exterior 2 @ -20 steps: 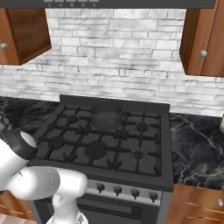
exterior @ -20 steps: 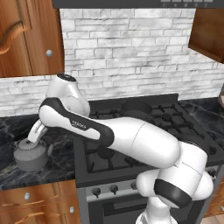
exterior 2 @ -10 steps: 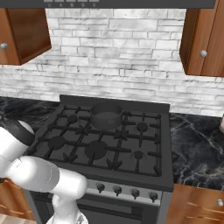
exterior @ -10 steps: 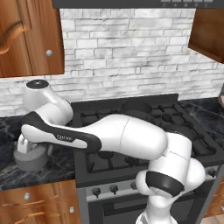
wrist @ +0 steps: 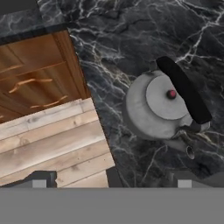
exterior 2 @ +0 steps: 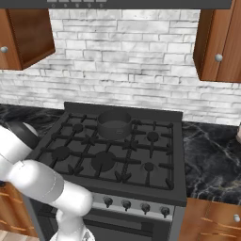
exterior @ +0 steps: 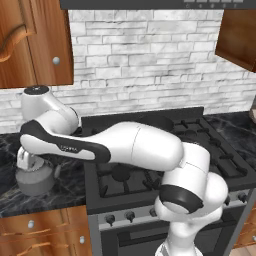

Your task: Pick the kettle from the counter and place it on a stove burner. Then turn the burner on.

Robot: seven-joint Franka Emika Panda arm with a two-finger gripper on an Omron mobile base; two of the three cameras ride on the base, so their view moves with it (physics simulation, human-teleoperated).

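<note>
Claw [exterior: 24, 161] hangs above the kettle [wrist: 164, 106] on the counter [wrist: 131, 39].

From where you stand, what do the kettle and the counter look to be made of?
The kettle looks like dull grey metal: a matte, even sheen, with a black handle that may be plastic. The counter looks like polished black marble, judging by its thin white and gold veins.

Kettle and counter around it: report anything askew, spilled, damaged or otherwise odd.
Nothing stands out. The kettle stands upright on the black marble counter left of the stove, lid seated, black handle arched over it, spout intact. No spill or damage shows on the marble around it. A dark pot sits squarely on a rear burner.
</note>
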